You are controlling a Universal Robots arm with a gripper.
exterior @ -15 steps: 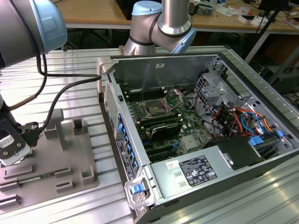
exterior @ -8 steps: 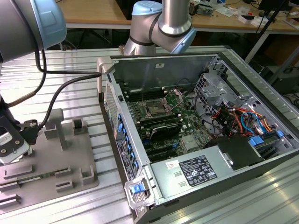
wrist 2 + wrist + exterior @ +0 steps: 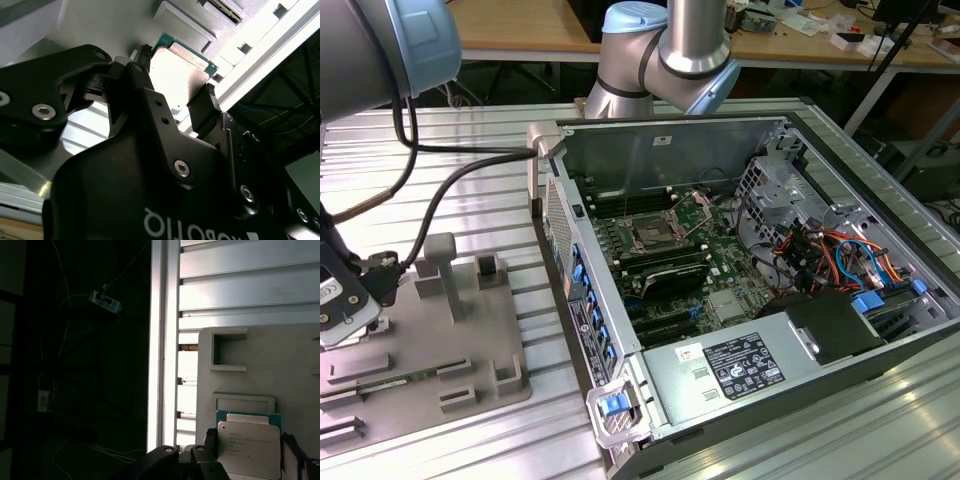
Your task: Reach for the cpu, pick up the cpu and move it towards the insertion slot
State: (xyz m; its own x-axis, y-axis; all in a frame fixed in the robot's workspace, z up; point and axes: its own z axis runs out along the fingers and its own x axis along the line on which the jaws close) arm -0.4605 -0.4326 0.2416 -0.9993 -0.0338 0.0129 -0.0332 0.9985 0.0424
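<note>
1. Pinching the cpu [image 3: 249, 446], a small flat square chip with a silvery metal top and a thin green rim, the black two-fingered gripper [image 3: 176, 75] clamps it by two opposite edges. Both wrist views show dark fingers [image 3: 200, 112] set against its sides.
2. The chip is just over the grey plastic tray [image 3: 430, 365] with raised blocks, which lies on the ribbed aluminium table [image 3: 490, 150] at the exterior view's left. Whether the chip is clear of the tray or resting on it cannot be told.
3. The insertion slot [image 3: 650, 235], a square socket with a silver metal frame and dark centre, sits on the green motherboard [image 3: 720, 265] inside the open grey metal computer case [image 3: 660, 150]. It is well apart from the chip, towards the exterior view's right.
4. The step in hand appears to be the pick-up, early in the task. Doing it well likely means a light, even squeeze on the rim, the chip held level, and a straight rise so it does not catch a raised block.
5. A thin, smooth chip like this could tilt or slip if gripped off-centre. The case wall stands between tray and socket, so height matters.
</note>
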